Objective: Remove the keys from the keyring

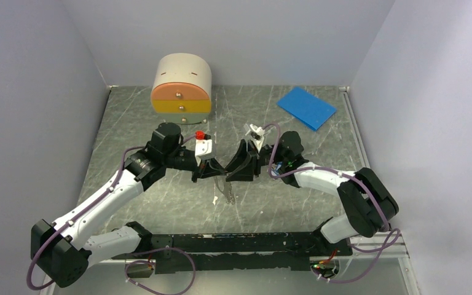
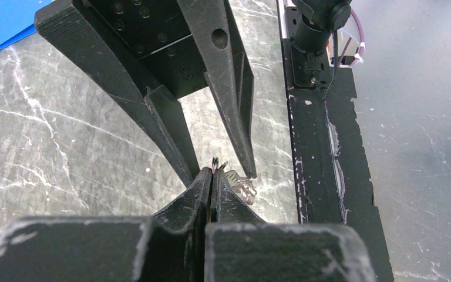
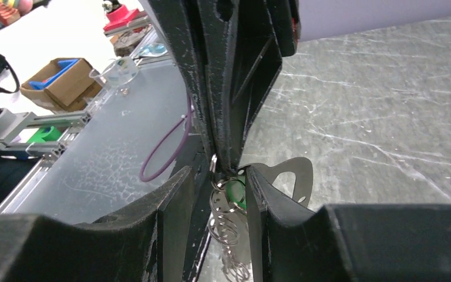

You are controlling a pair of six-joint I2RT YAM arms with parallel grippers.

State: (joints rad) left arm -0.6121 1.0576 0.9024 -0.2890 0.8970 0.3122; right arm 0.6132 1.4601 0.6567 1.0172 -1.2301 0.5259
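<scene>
Grey marbled tabletop (image 1: 319, 147) from above: left gripper (image 1: 214, 170) sat tip to tip with right gripper (image 1: 236, 170), and the thin grey coiled-wire keyring (image 1: 227, 193) dangled beneath the left gripper. Left wrist: its jaws were pressed together, pinching that slick wire. Right wrist: the right gripper's jaws were spread astride the glossy green plastic key (image 3: 235, 194), just under the left gripper. Tug askew and the wire could slip free.

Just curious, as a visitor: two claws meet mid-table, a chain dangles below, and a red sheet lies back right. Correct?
No: the sheet is blue, not red; the top external view shows it. The left gripper and right gripper do meet mid-table, keyring dangling below.
</scene>
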